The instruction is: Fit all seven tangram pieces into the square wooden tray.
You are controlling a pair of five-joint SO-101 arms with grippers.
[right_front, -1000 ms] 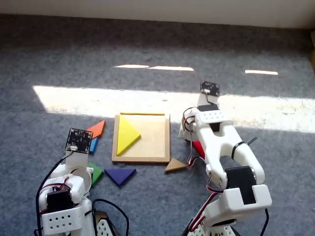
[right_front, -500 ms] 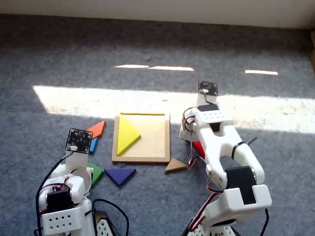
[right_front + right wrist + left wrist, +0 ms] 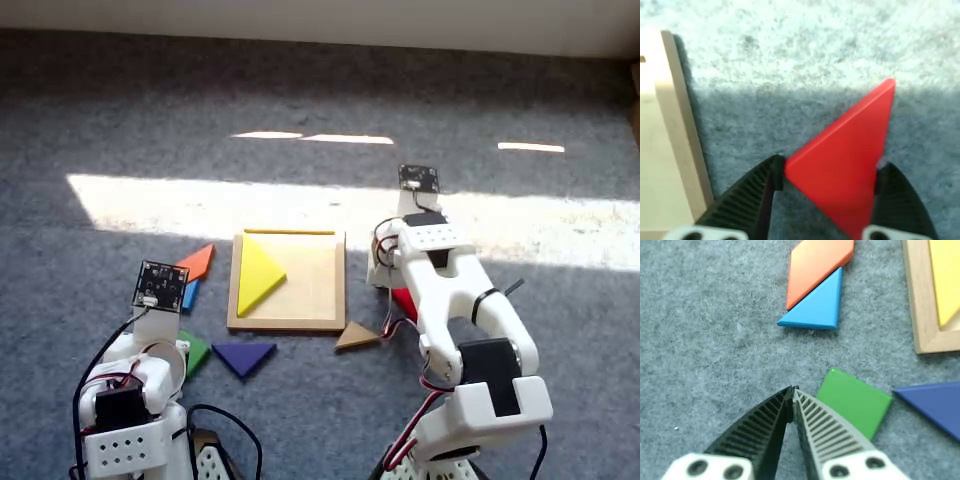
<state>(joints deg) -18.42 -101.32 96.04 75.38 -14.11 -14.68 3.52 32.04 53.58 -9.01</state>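
Only the right arm's wrist camera point(image 3: 418, 178) had crept slightly toward the tray's side; every piece lay where it had been.

Nearest, the left gripper point(image 3: 791, 390) hung over the grey carpet point(image 3: 120, 120) with its fingers pressed together on nothing, just beside the green square point(image 3: 855, 402), which the left arm partly hid from above. The navy triangle point(image 3: 245, 355) lay next to it, cut off at the left wrist view's edge. The brown triangle point(image 3: 357, 336) sat just off the near corner of the square wooden tray point(image 3: 285, 324).

Inside the tray, the big yellow triangle point(image 3: 257, 275) lay against the side nearest the left arm, the rest bare pale wood. Beside the tray, the blue triangle point(image 3: 817, 307) touched the orange parallelogram point(image 3: 817, 265) edge to edge; from above, the left wrist camera covered part of the blue one.

On the tray's other side, the right gripper point(image 3: 830, 167) had closed partway, its fingertips against opposite sides of the red triangle point(image 3: 845, 150), flat on the carpet. From above, the arm hid most of that piece.
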